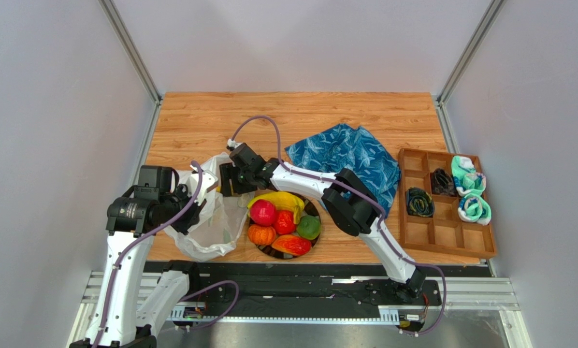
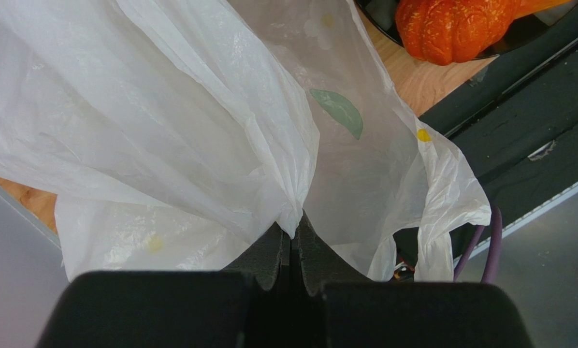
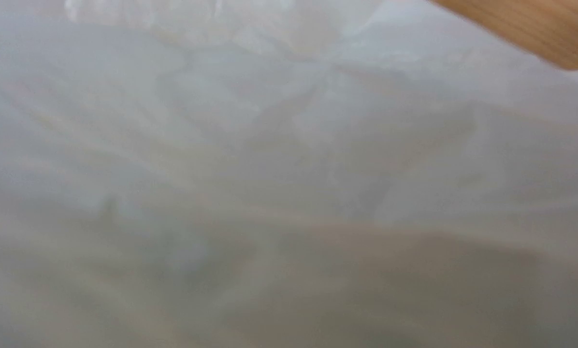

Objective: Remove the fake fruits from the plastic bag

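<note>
The plastic bag lies crumpled left of the black-rimmed plate. The plate holds the fake fruits: a yellow banana bunch, two red rounds, a green one, an orange one and a mango shape. My left gripper is shut on a fold of the bag and holds it up; its leaf mark and the orange fruit show in the left wrist view. My right gripper is at the bag's far edge. Bag film fills the right wrist view and hides its fingers.
A blue patterned cloth lies behind the plate. A wooden compartment tray with rolled socks stands at the right. Grey walls close in both sides, and a metal rail runs along the near table edge.
</note>
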